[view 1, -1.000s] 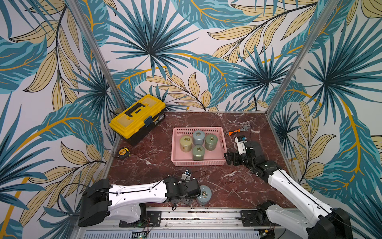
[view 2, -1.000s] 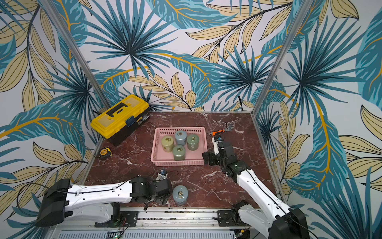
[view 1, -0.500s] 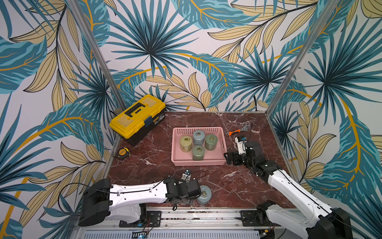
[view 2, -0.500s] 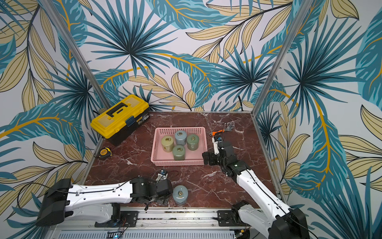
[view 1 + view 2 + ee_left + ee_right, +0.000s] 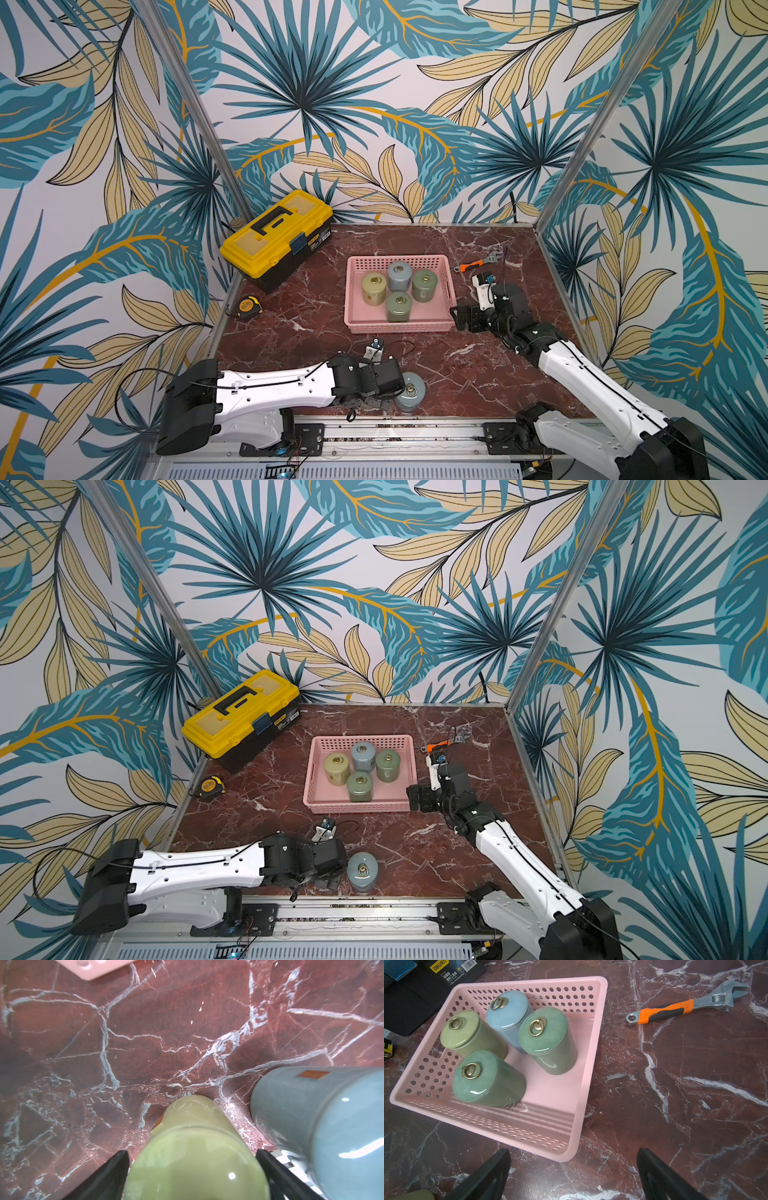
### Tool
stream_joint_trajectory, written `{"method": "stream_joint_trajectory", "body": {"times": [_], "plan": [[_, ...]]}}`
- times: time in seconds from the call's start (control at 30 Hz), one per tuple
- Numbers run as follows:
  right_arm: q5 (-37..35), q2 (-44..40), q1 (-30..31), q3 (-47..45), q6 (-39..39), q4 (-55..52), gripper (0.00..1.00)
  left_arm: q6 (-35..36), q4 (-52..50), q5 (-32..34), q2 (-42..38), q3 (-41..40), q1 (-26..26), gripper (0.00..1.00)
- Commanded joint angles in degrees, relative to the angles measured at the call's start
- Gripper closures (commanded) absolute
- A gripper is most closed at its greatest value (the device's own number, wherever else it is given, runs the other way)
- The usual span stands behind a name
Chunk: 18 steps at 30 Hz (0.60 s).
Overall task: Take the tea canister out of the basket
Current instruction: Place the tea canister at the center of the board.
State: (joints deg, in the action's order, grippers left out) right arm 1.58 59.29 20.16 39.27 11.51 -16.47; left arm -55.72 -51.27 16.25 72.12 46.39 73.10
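My left fingers [image 5: 108, 1176] splayed wide around the standing yellow-green canister [image 5: 187, 1147], gripping nothing, I should back straight off, sparing the blue-grey canister [image 5: 322, 1126] beside them; right gripper [image 5: 573, 1150] gapes empty.

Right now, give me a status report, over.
Left fingers open, straddling yellow-green canister standing on table beside blue canister. Right fingers open, empty, by basket corner. Four canisters in basket; nothing blocking.

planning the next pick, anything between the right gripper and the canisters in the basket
Only the basket's near wall, just ahead of the open right gripper; above its rim nothing blocks the nearest green canister.
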Motion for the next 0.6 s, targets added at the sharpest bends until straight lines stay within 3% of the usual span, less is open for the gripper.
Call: {"method": "stream_joint_trajectory", "body": {"times": [0.0,0.33,0.57], "plan": [[0.43,0.60,-0.21,-0.33,-0.61,0.76,0.01,1.18,-1.64,1.81,-2.10,3.67,0.17,0.00],[3.14,1.47,-0.22,1.30,-1.05,-0.85,0.01,4.40,-3.49,7.85,-3.47,7.90,-0.64,0.00],[7.95,3.91,0.00,5.07,-1.64,-5.59,0.01,12.54,0.76,7.48,-5.60,8.37,-7.64,0.00]]}}
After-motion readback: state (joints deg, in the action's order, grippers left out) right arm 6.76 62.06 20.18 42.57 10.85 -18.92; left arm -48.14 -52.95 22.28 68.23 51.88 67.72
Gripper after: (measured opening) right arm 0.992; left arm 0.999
